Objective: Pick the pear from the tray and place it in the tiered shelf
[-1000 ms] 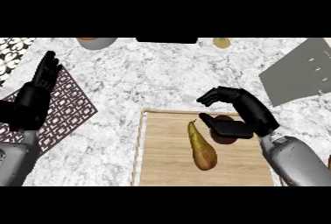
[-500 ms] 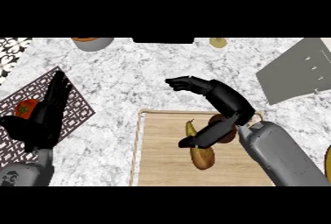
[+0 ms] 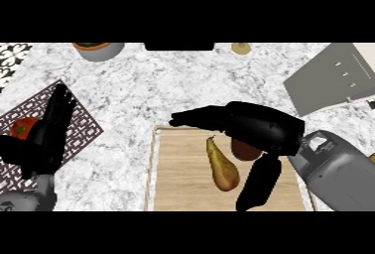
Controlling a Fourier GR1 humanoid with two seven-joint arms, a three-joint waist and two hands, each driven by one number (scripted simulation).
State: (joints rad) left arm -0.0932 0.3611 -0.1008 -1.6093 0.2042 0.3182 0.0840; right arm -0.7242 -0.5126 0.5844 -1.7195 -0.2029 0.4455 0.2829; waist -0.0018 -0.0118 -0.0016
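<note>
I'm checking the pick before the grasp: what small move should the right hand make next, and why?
Probably lower and curl round the pear. The right hand is open above the tray, thumb beside the pear, which lies unheld.

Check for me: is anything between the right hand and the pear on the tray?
Nothing visible. The right hand hangs open beside the pear on the tray, fingers above its tip. A reddish-brown object lies under the palm.

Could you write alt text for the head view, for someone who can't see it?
The robot's right hand hovers open over a pear lying on a wooden tray on a marble counter. Its left hand rests open at the left.
</note>
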